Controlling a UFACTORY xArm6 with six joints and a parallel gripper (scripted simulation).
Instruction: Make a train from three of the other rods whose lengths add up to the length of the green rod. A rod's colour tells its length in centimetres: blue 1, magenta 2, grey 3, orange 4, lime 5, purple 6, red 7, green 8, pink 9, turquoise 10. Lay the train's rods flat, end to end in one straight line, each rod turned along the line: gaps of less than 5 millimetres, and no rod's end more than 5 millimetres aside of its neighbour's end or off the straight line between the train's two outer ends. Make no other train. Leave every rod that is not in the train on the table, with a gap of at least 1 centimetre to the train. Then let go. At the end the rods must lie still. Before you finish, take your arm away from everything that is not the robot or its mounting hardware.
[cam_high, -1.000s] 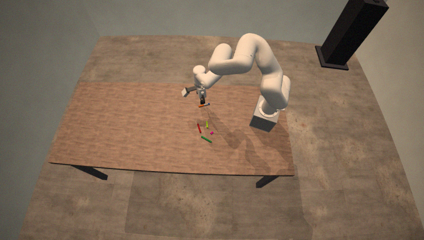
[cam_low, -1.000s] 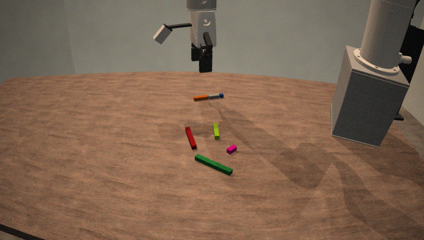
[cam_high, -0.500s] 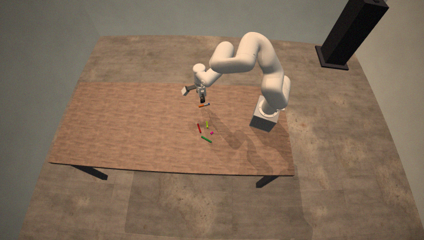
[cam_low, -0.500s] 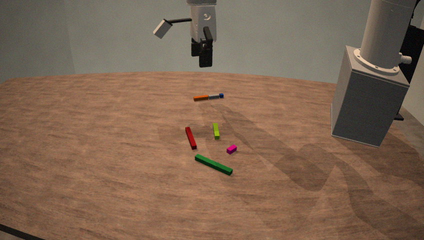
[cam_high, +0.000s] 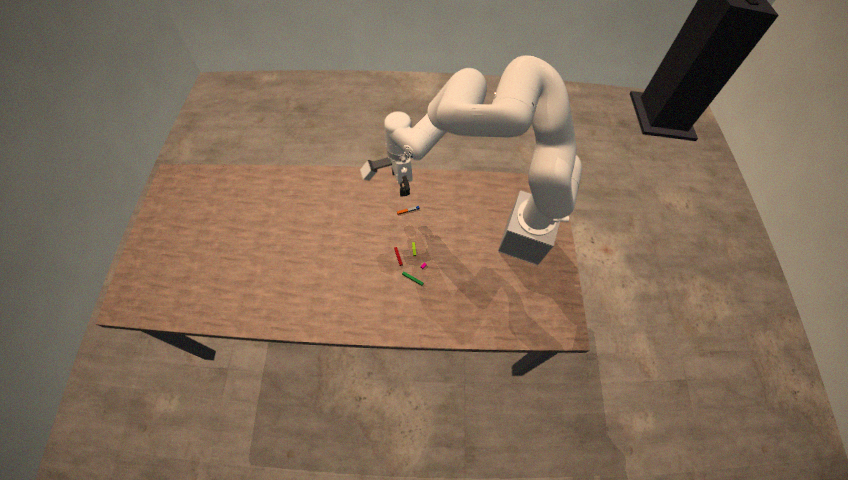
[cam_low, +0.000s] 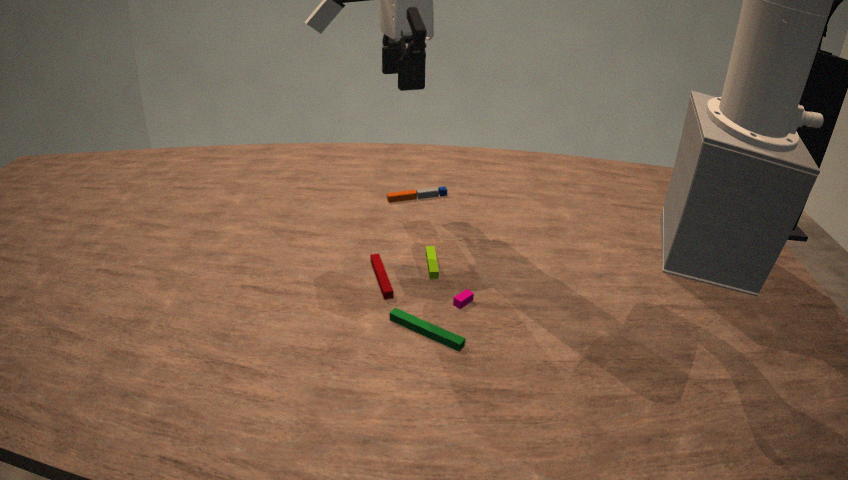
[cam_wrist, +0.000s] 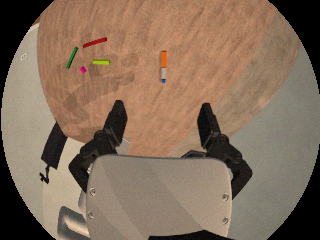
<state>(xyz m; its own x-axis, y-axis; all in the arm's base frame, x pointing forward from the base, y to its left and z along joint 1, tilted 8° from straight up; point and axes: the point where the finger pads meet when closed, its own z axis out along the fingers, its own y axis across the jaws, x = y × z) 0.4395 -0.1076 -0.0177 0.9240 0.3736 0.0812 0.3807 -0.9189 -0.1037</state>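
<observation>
Saw wooden surface (cam_high: 238, 249) (cam_low: 178, 356) (cam_wrist: 210, 30) bearing all rods. Saw claw (cam_high: 404, 191) (cam_low: 403, 80) (cam_wrist: 162, 109) raised above, spread wide, holding nothing. Noted green rod (cam_high: 412, 278) (cam_low: 427, 328) (cam_wrist: 72, 58), red rod (cam_high: 398, 256) (cam_low: 381, 276) (cam_wrist: 95, 43), lime rod (cam_high: 414, 248) (cam_low: 432, 261) (cam_wrist: 101, 62) apart; orange rod (cam_high: 402, 211) (cam_low: 401, 195) (cam_wrist: 164, 59) lined up end to end with grey rod (cam_high: 411, 209) (cam_low: 427, 193) (cam_wrist: 163, 73); magenta rod (cam_high: 423, 265) (cam_low: 462, 298) (cam_wrist: 83, 70) near green; blue rod (cam_high: 417, 208) (cam_low: 442, 191) (cam_wrist: 163, 80) at grey's far end.

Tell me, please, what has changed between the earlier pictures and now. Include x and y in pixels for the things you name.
The gripper (cam_high: 404, 189) (cam_low: 403, 74) (cam_wrist: 162, 109) has risen farther above the table (cam_high: 238, 249) (cam_low: 178, 267) (cam_wrist: 175, 25), open and holding nothing. The orange, grey and blue rods stayed in their line; the red, lime, magenta and green rods stayed put too.
</observation>
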